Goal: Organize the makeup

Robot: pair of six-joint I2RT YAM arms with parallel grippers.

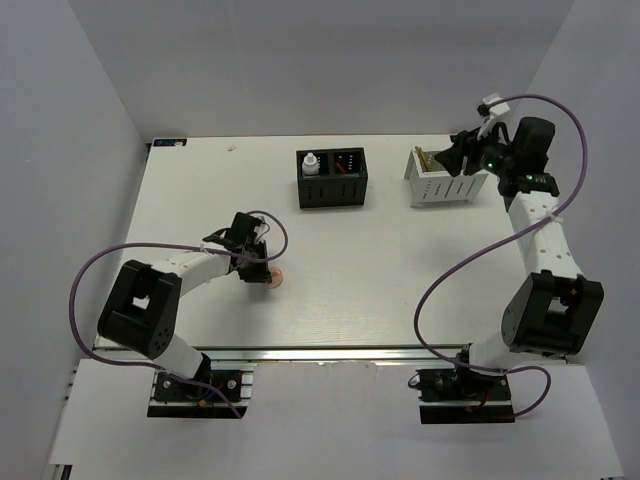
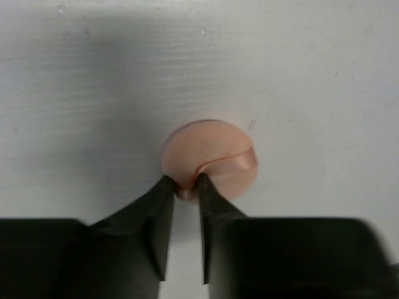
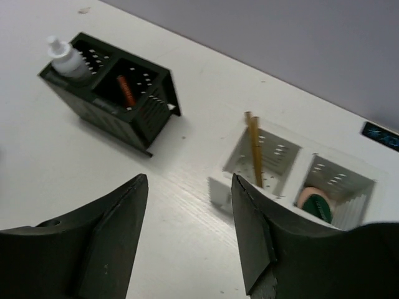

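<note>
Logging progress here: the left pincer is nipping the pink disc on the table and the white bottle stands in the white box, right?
No: the white bottle stands in the black box, as the right wrist view shows. The left pincer does nip the pink disc on the table.

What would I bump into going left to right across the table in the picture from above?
Pink disc → black box → white slotted box.
</note>
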